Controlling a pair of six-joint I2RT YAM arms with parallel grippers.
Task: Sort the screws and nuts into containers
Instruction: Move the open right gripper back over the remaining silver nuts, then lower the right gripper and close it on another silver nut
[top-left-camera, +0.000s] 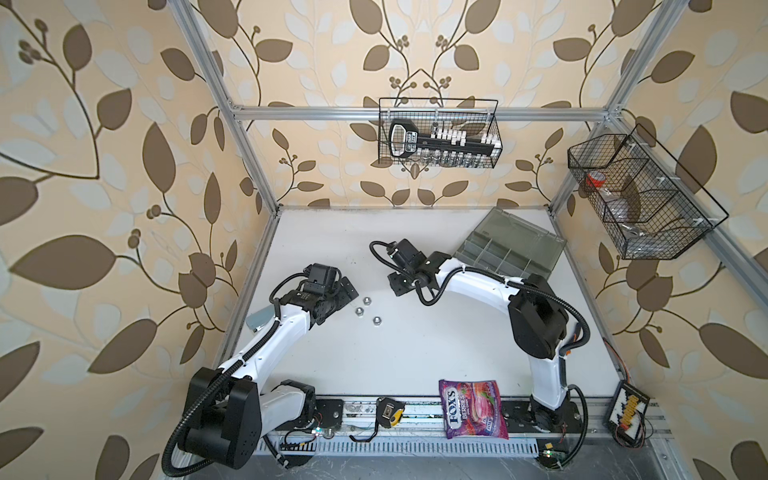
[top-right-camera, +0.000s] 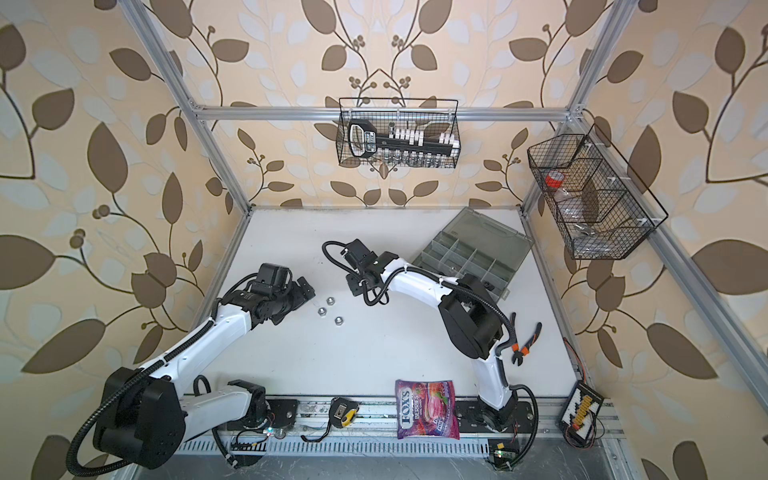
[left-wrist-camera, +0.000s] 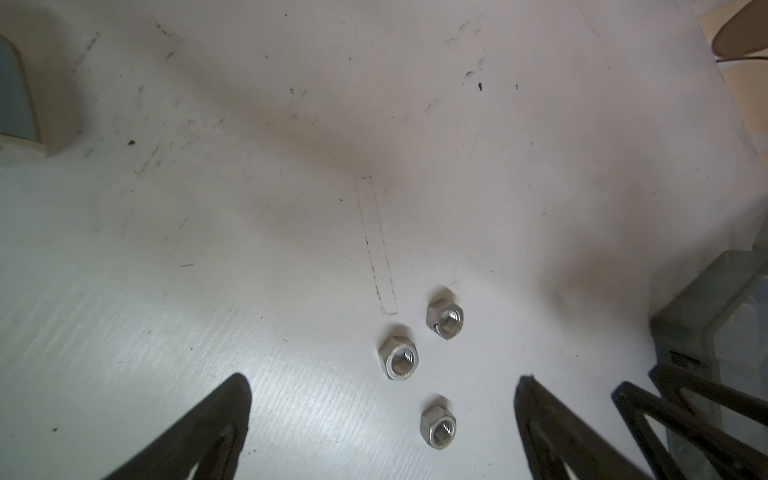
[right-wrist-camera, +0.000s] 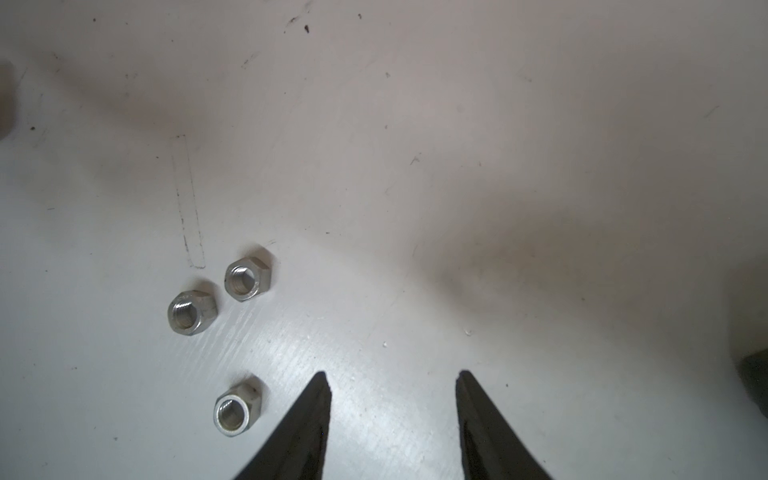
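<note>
Three silver nuts lie close together on the white table, and both top views show them. My left gripper stands wide open just left of them. In the left wrist view the nuts lie on the table ahead of and between the spread fingertips of the left gripper. My right gripper hovers to their right, open and empty. In its wrist view the nuts lie off to one side of the right gripper. The containers, a grey organizer box with its lid open, stand at the back right. No screws show.
Orange-handled pliers lie behind the right arm. A candy bag and a tape measure sit at the front edge. Black wire baskets hang on the back and right frame. A grey block lies beside the left arm.
</note>
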